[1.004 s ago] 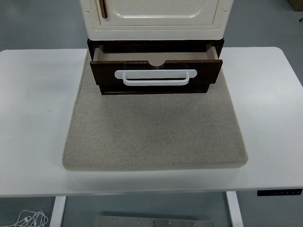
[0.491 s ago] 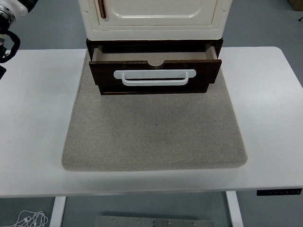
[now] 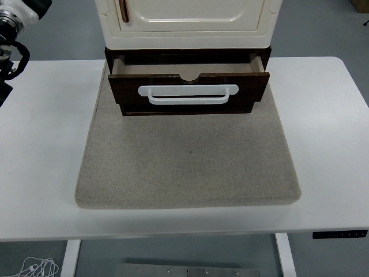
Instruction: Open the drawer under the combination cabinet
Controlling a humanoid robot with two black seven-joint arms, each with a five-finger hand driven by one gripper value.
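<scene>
One robot hand (image 3: 12, 34) shows, the left, at the far left corner of the frame above the white worktop (image 3: 40, 144) — only part of it is in view, touching nothing, and whether its fingers are open or closed cannot be told. At the far middle, the dark brown drawer (image 3: 187, 92) stands pulled out from under the cream cabinet (image 3: 187, 23), its front facing the near edge, its long axis running left to right. Its white handle (image 3: 188, 93) lies along that axis — both sit on a grey mat (image 3: 187, 167).
</scene>
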